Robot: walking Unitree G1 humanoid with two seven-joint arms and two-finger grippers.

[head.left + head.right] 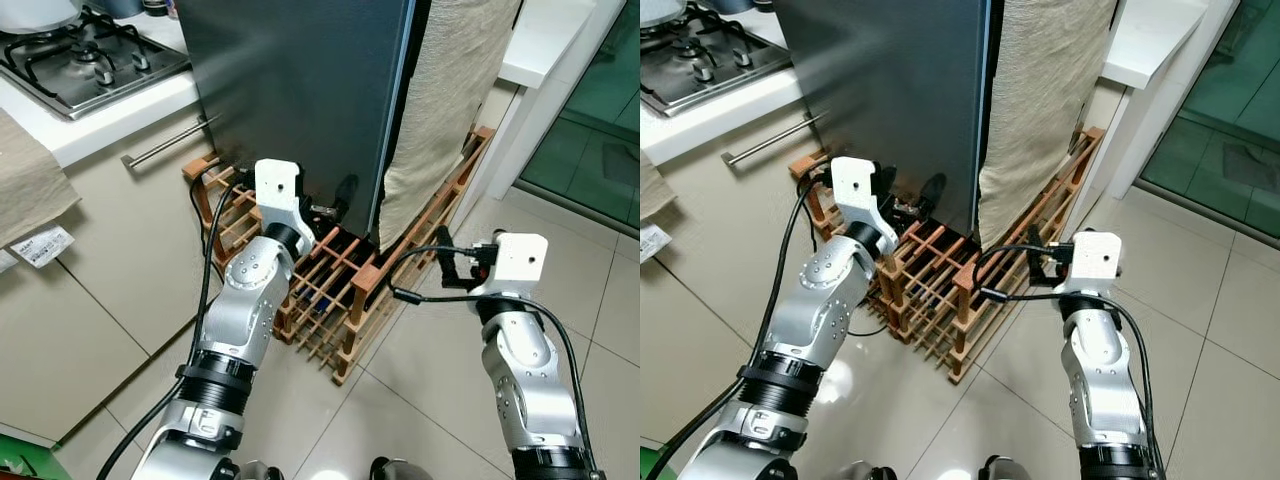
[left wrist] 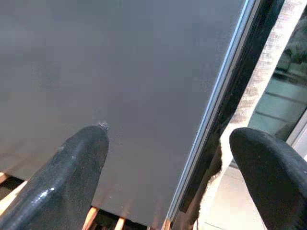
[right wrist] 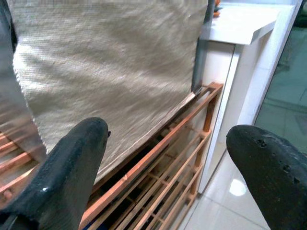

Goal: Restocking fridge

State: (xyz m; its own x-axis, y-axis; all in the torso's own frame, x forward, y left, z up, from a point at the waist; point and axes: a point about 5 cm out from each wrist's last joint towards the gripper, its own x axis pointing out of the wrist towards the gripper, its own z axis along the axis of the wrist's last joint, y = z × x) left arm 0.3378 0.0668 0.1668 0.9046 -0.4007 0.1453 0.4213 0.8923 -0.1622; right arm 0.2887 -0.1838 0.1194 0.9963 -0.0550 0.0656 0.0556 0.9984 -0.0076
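Note:
The fridge's dark grey door (image 1: 300, 100) stands straight ahead, and a beige cloth (image 1: 440, 110) hangs along its right side. My left gripper (image 1: 335, 200) is open low against the door, near the bottom right corner. In the left wrist view the left gripper (image 2: 168, 139) has the door's silver edge (image 2: 211, 120) between its spread fingers, with nothing held. My right gripper (image 1: 447, 260) is open and empty to the right of the cloth, above the floor. In the right wrist view the right gripper (image 3: 168, 134) faces the cloth (image 3: 105, 62).
A wooden slatted rack (image 1: 350, 300) lies on the floor under and in front of the fridge. At the left are a gas hob (image 1: 80, 60) and a cabinet with a bar handle (image 1: 165, 145). At the right are a white counter (image 1: 545, 40), a glass door (image 1: 600, 130) and open tiled floor (image 1: 420, 400).

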